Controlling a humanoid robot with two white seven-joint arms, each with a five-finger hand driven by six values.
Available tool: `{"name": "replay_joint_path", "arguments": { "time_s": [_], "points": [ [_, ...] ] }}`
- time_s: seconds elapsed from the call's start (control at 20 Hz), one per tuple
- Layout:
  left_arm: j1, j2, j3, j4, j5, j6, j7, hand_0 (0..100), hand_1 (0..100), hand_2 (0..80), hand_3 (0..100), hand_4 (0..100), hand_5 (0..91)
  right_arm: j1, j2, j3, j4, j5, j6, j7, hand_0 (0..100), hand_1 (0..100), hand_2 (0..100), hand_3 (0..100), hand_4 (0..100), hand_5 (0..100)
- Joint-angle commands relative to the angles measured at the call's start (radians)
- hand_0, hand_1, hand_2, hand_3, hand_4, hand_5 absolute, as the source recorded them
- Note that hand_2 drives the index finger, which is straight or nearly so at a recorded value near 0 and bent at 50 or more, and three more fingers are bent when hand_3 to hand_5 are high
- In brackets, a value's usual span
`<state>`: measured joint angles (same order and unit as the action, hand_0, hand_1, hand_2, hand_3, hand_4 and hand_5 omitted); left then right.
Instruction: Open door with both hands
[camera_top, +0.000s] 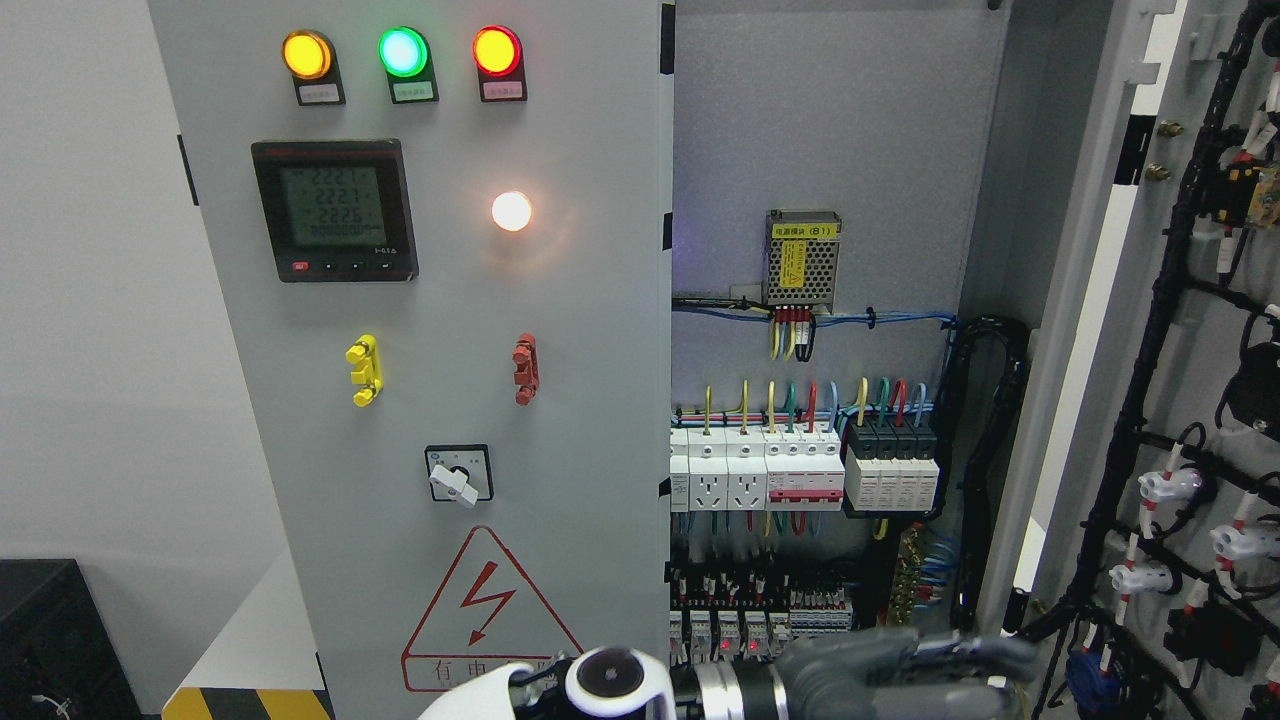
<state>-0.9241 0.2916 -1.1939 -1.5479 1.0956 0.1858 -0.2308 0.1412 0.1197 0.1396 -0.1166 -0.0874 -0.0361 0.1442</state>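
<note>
1. Plain white wall (90, 300), filling the 9 o'clock side, evenly lit.
2. Black box-like object (50, 640) at 8 o'clock, against the wall; its kind cannot be told.
3. Pale floor (245, 625) at 7 o'clock.
4. Yellow-and-black hazard striping (245, 703) at 7 o'clock, along the bottom edge.

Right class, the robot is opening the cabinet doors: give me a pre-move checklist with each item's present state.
1. Grey right cabinet door swung open: ok.
2. Grey left cabinet door with lamps and meter opened: not ok, shut.
3. Grey robot hand in view, low at the opening: ok.
4. Which arm it belongs to: the left.
5. Hand gripping a door: not ok.
6. Second hand in view: not ok.
</note>
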Motion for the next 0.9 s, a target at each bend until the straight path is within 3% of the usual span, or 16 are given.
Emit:
{"name": "replay_joint_path", "arguments": {
  "time_s": [0.0,0.1,0.35,0.5,0.6,0.75,0.85],
  "points": [
    [0.442,0.239,0.008,-0.035,-0.28,-0.093,-0.065,12,56,0.0,0,0,0.0,0.0,0.0,0.0,0.0,0.0,0.001,0.0,7,14,0,0,0,0],
    [0.558,0.267,0.02,0.033,-0.359,-0.188,-0.078,12,56,0.0,0,0,0.0,0.0,0.0,0.0,0.0,0.0,0.001,0.0,7,14,0,0,0,0],
    [0.855,0.244,0.184,0.323,-0.393,-0.258,-0.081,12,56,0.0,0,0,0.0,0.0,0.0,0.0,0.0,0.0,0.001,0.0,7,14,0,0,0,0],
    [0.927,0.195,0.255,0.513,-0.401,-0.269,-0.078,12,56,0.0,0,0,0.0,0.0,0.0,0.0,0.0,0.0,0.001,0.0,7,14,0,0,0,0],
    [0.973,0.12,0.33,0.688,-0.405,-0.288,-0.082,12,56,0.0,0,0,0.0,0.0,0.0,0.0,0.0,0.0,0.001,0.0,7,14,0,0,0,0],
    [0.97,0.009,0.398,1.024,-0.465,-0.325,-0.084,12,56,0.0,0,0,0.0,0.0,0.0,0.0,0.0,0.0,0.001,0.0,7,14,0,0,0,0],
    [0.97,-0.054,0.416,1.193,-0.471,-0.348,-0.084,12,56,0.0,0,0,0.0,0.0,0.0,0.0,0.0,0.0,0.001,0.0,7,14,0,0,0,0]
  ]
}}
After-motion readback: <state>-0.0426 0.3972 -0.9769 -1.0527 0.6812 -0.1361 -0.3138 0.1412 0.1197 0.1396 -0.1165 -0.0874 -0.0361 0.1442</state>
